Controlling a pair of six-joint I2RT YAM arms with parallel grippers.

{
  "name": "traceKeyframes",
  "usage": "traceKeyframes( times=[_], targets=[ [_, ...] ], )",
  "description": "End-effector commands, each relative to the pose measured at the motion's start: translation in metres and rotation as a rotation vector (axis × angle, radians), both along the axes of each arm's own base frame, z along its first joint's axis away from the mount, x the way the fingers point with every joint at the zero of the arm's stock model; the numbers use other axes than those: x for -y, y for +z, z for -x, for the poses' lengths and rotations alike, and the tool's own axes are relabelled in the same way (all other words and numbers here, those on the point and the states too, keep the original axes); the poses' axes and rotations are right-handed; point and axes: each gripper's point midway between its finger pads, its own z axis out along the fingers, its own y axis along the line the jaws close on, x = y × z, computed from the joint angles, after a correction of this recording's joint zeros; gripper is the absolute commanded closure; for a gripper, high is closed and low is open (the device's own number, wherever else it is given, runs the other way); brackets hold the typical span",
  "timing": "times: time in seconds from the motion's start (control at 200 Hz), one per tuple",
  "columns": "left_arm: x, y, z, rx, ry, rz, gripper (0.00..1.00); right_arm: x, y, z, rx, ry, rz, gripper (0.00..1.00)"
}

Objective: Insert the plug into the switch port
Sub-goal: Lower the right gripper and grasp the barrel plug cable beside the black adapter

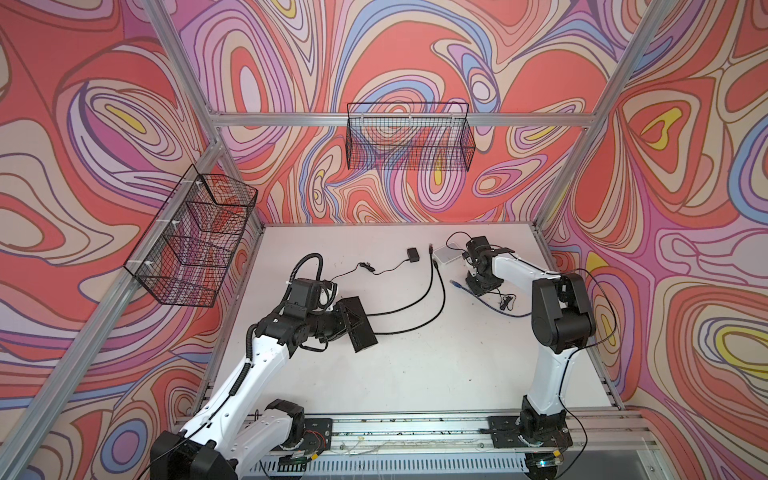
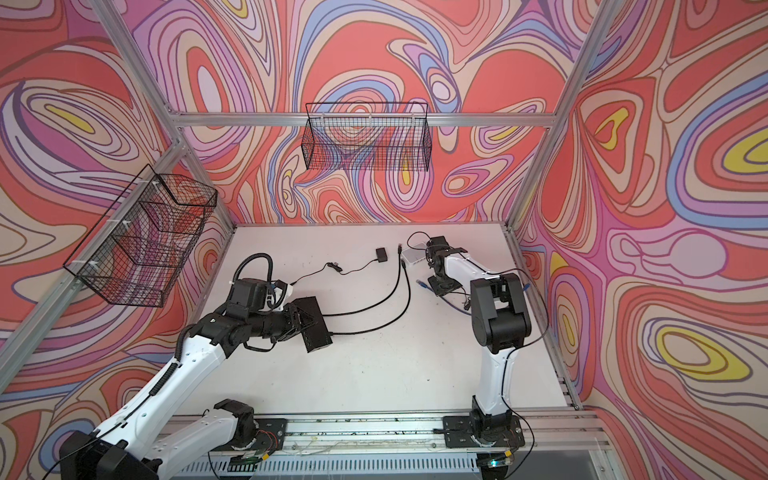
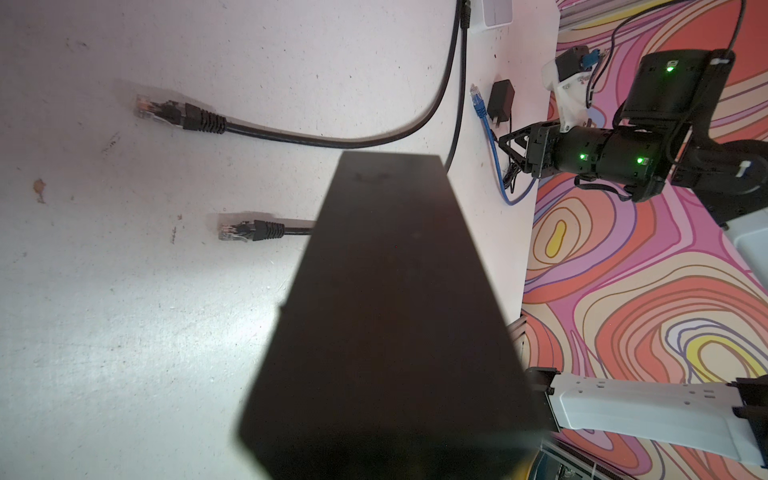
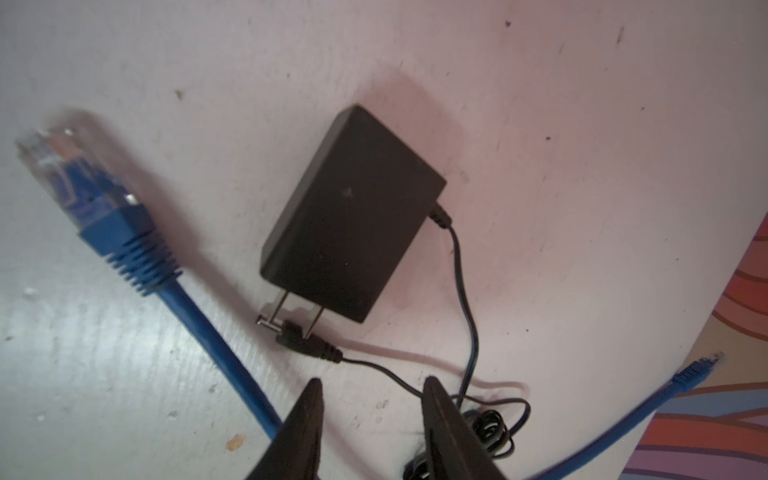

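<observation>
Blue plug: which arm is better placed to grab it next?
Right. The right gripper hangs open close to the blue plug, while the left gripper is shut on the black switch.

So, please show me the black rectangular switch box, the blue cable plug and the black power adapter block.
Black rectangular switch box (image 1: 365,328): a top view, its visible face.
Blue cable plug (image 4: 124,245): right wrist view, its ribbed boot.
Black power adapter block (image 4: 353,216): right wrist view, its broad face.

Rear wire basket: upper centre, wall-hung.
Side wire basket: left, wall-hung.
Power adapter: centre, lying flat.
</observation>
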Motion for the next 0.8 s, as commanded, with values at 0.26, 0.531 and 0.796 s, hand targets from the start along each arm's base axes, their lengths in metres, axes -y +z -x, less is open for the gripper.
traceKeyframes(
  times=[0.26, 0.531, 0.796],
  targets=[
    [0.003, 0.004, -0.009, 0.025, -0.009, 0.018, 0.85, 0.006, -0.016, -0.004, -0.042, -0.003, -0.055, 0.59],
    [0.005, 0.004, -0.012, 0.025, -0.013, 0.023, 0.85, 0.002, -0.036, -0.002, -0.083, -0.016, -0.105, 0.62],
    [0.006, 0.003, -0.014, 0.025, -0.012, 0.027, 0.85, -0.01, -0.035, 0.009, -0.107, -0.02, -0.198, 0.7]
  ],
)
